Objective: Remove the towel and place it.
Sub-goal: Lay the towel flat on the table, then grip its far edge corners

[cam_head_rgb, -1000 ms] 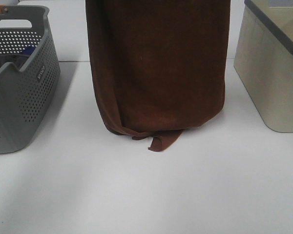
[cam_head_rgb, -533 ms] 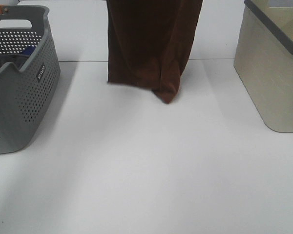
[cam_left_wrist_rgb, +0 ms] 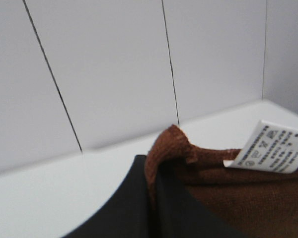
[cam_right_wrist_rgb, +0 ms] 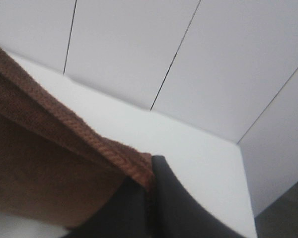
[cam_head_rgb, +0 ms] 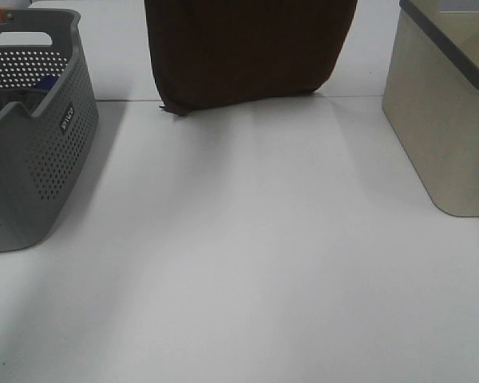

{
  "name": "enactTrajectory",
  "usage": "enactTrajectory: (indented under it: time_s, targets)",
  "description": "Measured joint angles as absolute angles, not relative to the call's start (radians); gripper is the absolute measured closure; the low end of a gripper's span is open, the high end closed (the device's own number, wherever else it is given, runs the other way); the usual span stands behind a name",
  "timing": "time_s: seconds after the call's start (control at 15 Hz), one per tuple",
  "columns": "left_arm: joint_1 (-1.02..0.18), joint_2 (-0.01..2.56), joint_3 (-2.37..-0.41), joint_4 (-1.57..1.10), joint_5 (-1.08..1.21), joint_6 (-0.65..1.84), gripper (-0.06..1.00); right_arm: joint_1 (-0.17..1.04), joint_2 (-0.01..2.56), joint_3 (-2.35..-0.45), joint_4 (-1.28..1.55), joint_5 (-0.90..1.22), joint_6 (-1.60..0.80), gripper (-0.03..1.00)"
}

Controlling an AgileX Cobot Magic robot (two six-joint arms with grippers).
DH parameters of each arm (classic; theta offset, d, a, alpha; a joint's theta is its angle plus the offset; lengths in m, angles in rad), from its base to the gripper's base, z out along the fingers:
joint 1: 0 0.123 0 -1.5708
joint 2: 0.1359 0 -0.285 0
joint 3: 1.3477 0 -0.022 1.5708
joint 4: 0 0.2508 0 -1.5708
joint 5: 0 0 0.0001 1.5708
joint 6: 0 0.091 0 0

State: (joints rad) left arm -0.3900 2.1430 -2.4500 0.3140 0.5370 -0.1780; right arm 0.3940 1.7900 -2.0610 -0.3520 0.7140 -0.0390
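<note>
1. The towel [cam_head_rgb: 251, 52] hangs spread below both grippers, apparently clear of the counter [cam_head_rgb: 247, 263].
2. The left gripper [cam_left_wrist_rgb: 151, 203] and right gripper [cam_right_wrist_rgb: 149, 203] each pinch an upper corner hem.
3. Handling: soft, limp and light; corners are probably the best hold.

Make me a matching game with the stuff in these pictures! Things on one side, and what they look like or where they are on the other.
Things:
1. towel
2. grey basket
3. beige bin
4. white tag

Clues:
A. stands on the right in the high view
B. full of little holes
C. brown, held up in the middle
D. has tiny printing on it

Pairs: 1-C, 2-B, 3-A, 4-D
</note>
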Motion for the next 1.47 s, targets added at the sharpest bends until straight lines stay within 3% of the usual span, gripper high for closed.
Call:
enactTrajectory:
  time_s: [0.27, 0.47, 0.53, 0.8, 1.47]
  targets:
    - [-0.39, 2.154, -2.4, 0.127, 0.996, -0.155, 0.94, 0.397, 1.79, -1.895, -0.234, 0.913, -0.039, 0.97]
    - [-0.388, 2.154, -2.397, 0.067, 1.18, -0.147, 0.94, 0.397, 1.79, -1.859, -0.134, 1.092, -0.039, 0.97]
    - [-0.391, 2.149, -2.379, 0.054, 1.203, -0.141, 0.94, 0.397, 1.789, -1.859, -0.088, 1.182, -0.039, 0.97]
    - [-0.441, 2.085, -2.22, 0.083, 1.205, -0.134, 0.94, 0.388, 1.777, -1.811, 0.0, 1.207, -0.039, 0.97]
    - [-0.702, 1.732, -1.434, 0.114, 1.204, -0.294, 0.94, 0.387, 1.428, -1.113, 0.206, 1.211, -0.06, 0.97]
